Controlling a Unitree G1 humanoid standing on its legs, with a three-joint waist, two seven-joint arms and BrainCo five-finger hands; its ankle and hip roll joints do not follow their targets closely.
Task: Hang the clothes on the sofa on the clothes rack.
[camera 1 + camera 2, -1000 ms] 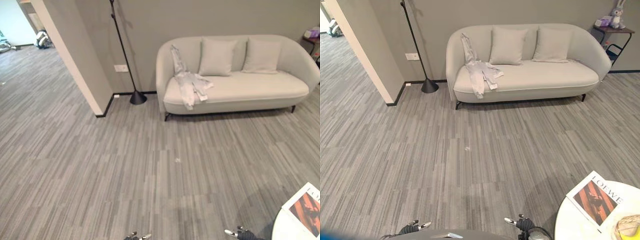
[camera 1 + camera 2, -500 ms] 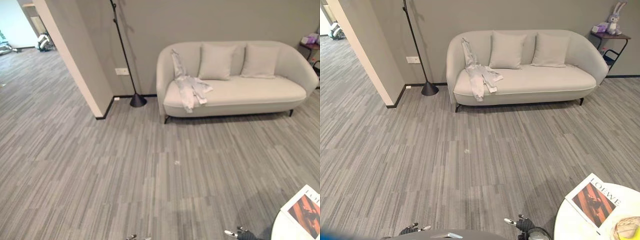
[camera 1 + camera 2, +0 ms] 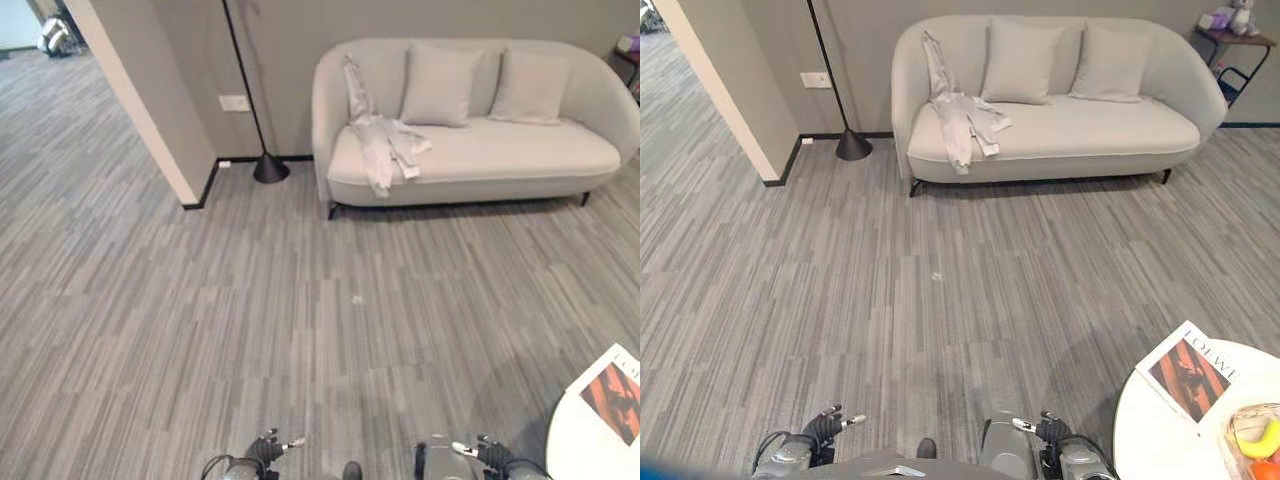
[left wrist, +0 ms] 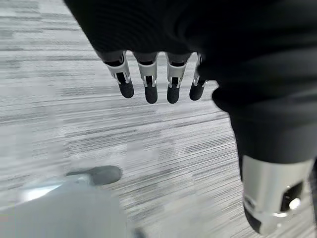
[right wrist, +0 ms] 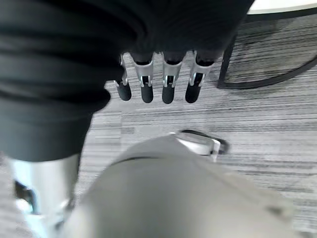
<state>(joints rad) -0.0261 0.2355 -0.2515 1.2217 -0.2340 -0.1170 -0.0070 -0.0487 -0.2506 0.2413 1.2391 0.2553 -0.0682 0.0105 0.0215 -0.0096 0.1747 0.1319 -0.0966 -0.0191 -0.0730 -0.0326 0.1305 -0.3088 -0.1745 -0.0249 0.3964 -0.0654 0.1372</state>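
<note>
A light grey garment [image 3: 383, 140] lies draped over the left end of the pale sofa [image 3: 520, 160], from the backrest down across the seat edge. The clothes rack [image 3: 245, 90], a thin black pole on a cone base, stands against the wall just left of the sofa. Both hands hang low and far from the sofa, at the near edge of the floor. My left hand [image 3: 270, 447] has relaxed straight fingers [image 4: 150, 82] over bare floor and holds nothing. My right hand [image 3: 478, 450] is likewise open, its fingers [image 5: 168, 84] empty.
Two cushions [image 3: 440, 85] lean on the sofa back. A wall corner [image 3: 150, 100] juts out to the left of the rack. A round white table [image 3: 1145, 430] with a magazine [image 3: 1188, 372] and fruit stands near right. A small side table [image 3: 1232, 38] stands beyond the sofa.
The whole picture has shifted, so the camera moved and now looks further down; more of both hands shows at the bottom edge. The garment lies as before.
</note>
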